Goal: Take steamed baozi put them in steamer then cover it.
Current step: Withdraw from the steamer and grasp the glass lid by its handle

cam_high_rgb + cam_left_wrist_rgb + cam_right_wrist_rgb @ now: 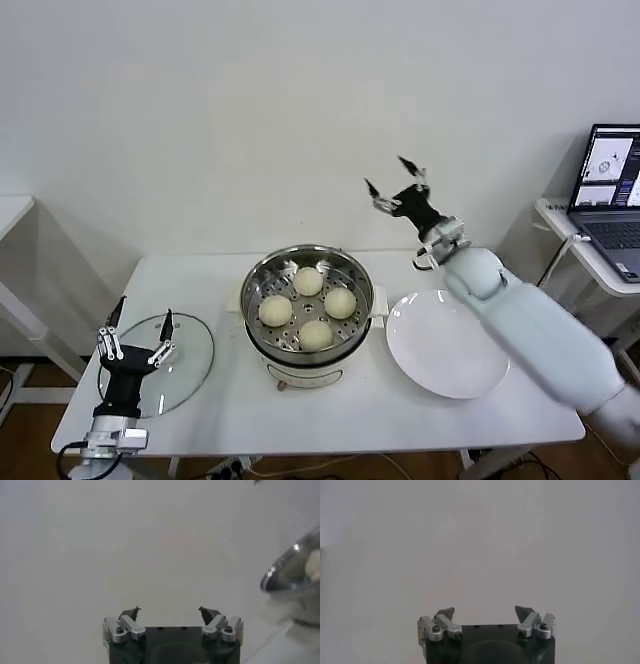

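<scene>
Nearest to you, at the table's [420, 425] front-left corner, your left gripper [140, 325] stands upright over the near edge of the cover [185, 360], its two fingers spread wide with nothing between them. The left wrist view shows the same spread fingers [131, 614] pointing at bare wall, with a slice of the steamer's shiny rim [292, 562] at one edge. There is one cover, a clear glass lid lying flat on the table, just left of the steamer [355, 275] and apart from it.

You have one steamer, standing at the middle of the table, uncovered. Count four steamed baozi [308, 281] on its perforated tray: one at the back, one on the left, one on the right, one at the front. They sit close together without stacking.

One white plate [445, 345] lies just right of the steamer, nearly touching its side handle.

Your right gripper [392, 180] is raised high above the table, behind the plate, against the wall. Its fingers [446, 614] are also spread and hold nothing.

One open laptop [615, 190] sits on a side table at far right.
</scene>
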{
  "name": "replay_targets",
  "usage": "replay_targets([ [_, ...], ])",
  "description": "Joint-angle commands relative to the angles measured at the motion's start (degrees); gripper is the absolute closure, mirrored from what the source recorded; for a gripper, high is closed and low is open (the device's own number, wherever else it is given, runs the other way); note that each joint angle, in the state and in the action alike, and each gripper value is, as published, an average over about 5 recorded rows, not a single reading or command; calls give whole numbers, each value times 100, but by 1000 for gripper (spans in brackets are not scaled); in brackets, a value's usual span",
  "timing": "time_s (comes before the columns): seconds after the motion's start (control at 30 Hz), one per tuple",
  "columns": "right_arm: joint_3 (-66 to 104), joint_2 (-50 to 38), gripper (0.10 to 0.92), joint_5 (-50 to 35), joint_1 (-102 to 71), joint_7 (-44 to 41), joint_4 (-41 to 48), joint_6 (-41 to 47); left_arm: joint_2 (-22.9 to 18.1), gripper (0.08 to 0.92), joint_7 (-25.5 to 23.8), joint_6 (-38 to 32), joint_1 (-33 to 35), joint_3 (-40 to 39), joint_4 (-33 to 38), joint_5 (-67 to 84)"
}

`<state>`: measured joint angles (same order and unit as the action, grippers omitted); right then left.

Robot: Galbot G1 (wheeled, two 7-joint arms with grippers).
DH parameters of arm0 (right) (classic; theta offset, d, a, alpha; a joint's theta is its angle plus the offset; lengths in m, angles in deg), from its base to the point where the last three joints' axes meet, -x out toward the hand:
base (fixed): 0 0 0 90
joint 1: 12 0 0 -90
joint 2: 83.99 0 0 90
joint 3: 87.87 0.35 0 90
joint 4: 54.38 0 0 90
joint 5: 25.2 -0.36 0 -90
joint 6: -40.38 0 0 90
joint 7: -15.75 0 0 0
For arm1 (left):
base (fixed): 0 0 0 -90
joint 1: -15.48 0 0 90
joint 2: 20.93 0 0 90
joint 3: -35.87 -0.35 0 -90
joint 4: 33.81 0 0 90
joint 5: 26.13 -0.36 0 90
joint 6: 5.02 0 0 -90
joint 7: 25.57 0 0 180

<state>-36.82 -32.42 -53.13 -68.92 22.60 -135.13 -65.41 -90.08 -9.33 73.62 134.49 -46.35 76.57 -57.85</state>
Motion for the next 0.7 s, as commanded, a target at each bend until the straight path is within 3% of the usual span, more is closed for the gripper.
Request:
replay_targets([
  [0.03, 3006, 924, 203, 796, -3306, 427, -398, -740, 201, 177, 86, -496, -271, 336, -1821, -2574],
  [0.33, 3140, 1475, 203, 980, -3643, 281, -451, -822, 160, 177, 480, -720, -225, 562, -2476, -3653],
  [0.7, 3111, 1620, 203, 1093, -3688, 236, -430, -832, -3, 177, 1054, -929, -743, 627, -3045, -4442],
])
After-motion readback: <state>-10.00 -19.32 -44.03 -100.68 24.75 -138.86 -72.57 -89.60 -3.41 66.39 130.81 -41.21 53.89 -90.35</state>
